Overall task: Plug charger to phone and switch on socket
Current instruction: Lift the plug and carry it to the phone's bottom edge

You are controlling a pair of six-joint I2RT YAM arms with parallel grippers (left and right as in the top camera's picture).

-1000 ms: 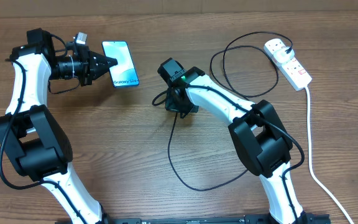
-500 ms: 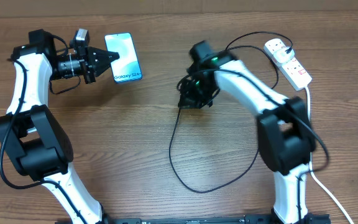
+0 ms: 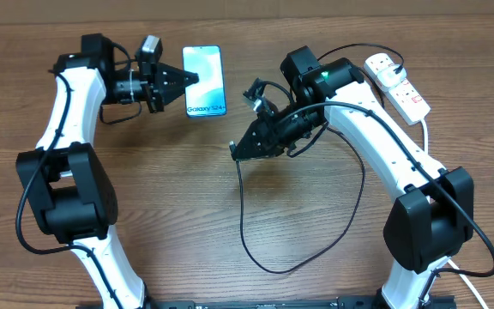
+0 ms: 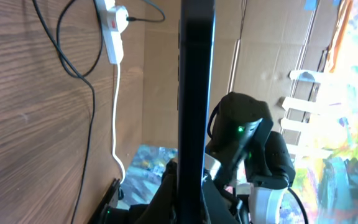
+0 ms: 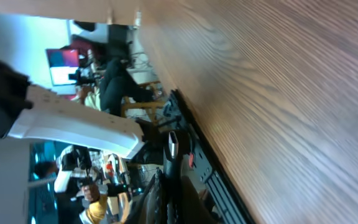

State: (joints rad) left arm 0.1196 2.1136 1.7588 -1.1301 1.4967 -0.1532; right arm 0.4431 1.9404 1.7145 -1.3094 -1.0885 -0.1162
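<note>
Left pincer (image 3: 189, 79) clamps phone (image 3: 205, 81), edge-on in wrist view.

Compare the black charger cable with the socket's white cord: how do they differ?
The charger cable is thin and black; the white cord is thicker. The cable loops widely, one end in the right gripper; the cord runs nearly straight, untouched. Both meet the socket.

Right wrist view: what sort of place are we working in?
Probably a robotics lab or shared workroom: a person by a lit monitor beyond the wood-grain table, and cardboard panels in the left wrist view.
</note>
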